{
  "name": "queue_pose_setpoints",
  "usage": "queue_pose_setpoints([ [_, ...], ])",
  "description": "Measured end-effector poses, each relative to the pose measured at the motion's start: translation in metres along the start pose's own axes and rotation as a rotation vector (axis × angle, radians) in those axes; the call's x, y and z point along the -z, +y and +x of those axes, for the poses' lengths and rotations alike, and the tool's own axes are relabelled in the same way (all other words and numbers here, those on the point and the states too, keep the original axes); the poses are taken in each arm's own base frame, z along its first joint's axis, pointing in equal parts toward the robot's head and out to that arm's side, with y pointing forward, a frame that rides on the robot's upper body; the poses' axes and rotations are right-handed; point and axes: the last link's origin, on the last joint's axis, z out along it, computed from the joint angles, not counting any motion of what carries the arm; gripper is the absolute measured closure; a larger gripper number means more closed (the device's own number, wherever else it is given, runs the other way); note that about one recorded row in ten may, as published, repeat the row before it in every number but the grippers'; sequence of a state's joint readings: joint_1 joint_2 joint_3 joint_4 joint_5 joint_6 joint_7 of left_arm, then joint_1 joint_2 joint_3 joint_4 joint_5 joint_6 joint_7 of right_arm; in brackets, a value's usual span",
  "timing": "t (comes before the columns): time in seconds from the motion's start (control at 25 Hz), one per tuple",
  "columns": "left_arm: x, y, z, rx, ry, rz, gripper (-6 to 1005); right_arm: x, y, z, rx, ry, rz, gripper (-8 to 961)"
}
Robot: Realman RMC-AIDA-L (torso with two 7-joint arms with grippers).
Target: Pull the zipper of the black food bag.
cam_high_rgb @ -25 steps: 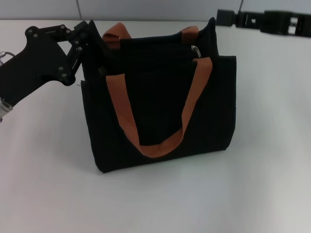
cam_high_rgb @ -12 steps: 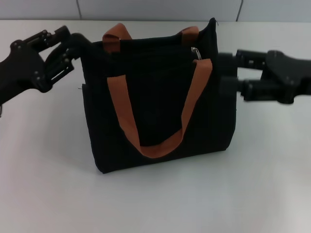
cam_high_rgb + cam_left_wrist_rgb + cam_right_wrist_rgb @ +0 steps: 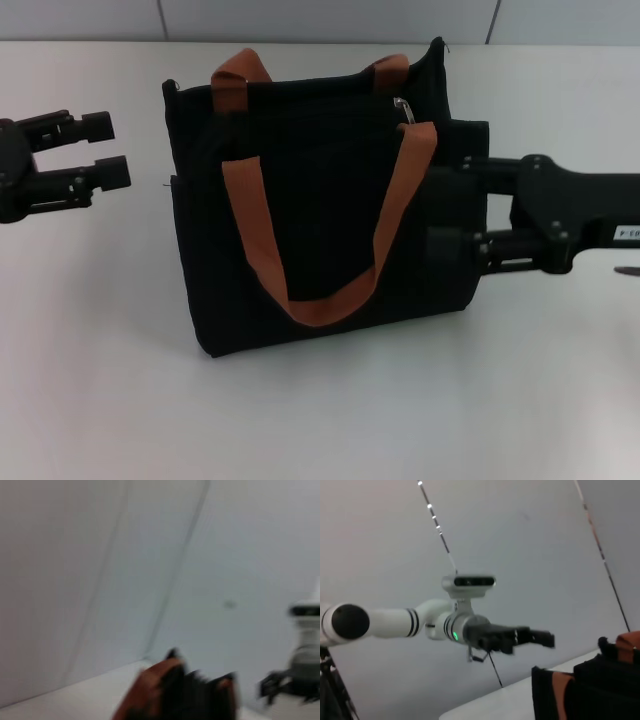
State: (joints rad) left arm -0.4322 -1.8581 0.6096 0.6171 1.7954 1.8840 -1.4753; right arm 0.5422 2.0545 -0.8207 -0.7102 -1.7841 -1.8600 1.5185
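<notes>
The black food bag (image 3: 320,220) stands upright on the white table (image 3: 320,410), with two rust-orange handles (image 3: 255,240). The silver zipper (image 3: 402,107) sits at the right end of the bag's top, near the far handle. My left gripper (image 3: 105,150) is open and empty, clear of the bag to its left. My right gripper (image 3: 455,205) is open, level with the bag's right side, its fingers (image 3: 445,245) overlapping the bag's edge; I cannot tell whether they touch. The bag also shows in the left wrist view (image 3: 185,690) and the right wrist view (image 3: 590,685).
The bag is the only object on the table. A grey wall (image 3: 320,18) runs behind the table's far edge. The right wrist view shows my left arm (image 3: 470,627) with its gripper (image 3: 542,637) pointing toward the bag.
My left gripper has drawn back to the left, away from the bag's upper left corner. My right arm has come forward from the back and down to the bag's right side.
</notes>
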Motion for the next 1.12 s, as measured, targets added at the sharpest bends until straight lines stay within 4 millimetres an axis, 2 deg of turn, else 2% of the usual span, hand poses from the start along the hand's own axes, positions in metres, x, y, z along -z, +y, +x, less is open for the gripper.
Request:
queue_pose_setpoints([
  [0.08,0.001,0.009,0.003,-0.010,0.039,-0.057,186,-0.003,0.002,0.003,0.027,0.007,-0.011,139],
  [0.2,0.001,0.009,0.003,-0.010,0.039,-0.057,186,-0.007,0.004,0.008,0.062,0.015,-0.019,139],
  [0.28,-0.014,0.026,-0.008,-0.046,0.128,-0.123,186,-0.009,0.005,0.013,0.083,0.018,-0.022,139],
  [0.4,-0.014,0.026,-0.008,-0.046,0.128,-0.123,186,-0.011,0.006,0.020,0.103,0.010,-0.030,139],
  [0.44,-0.037,0.043,-0.032,-0.097,0.138,-0.190,186,-0.012,0.007,0.022,0.111,0.006,-0.033,139],
  [0.56,-0.062,0.063,-0.058,-0.126,0.108,-0.301,186,-0.013,0.009,0.029,0.145,-0.002,-0.040,139],
  [0.68,-0.074,0.069,-0.073,-0.132,0.085,-0.317,186,-0.016,0.010,0.042,0.165,0.003,-0.036,139],
  [0.84,-0.081,0.068,-0.090,-0.123,0.031,-0.280,186,-0.024,0.014,0.071,0.209,0.023,-0.021,139],
  [0.96,-0.081,0.067,-0.095,-0.117,-0.005,-0.274,186,-0.032,0.019,0.089,0.234,0.020,-0.004,139],
  [1.12,-0.082,0.067,-0.099,-0.116,-0.032,-0.271,186,-0.037,0.022,0.101,0.234,0.045,-0.002,139],
])
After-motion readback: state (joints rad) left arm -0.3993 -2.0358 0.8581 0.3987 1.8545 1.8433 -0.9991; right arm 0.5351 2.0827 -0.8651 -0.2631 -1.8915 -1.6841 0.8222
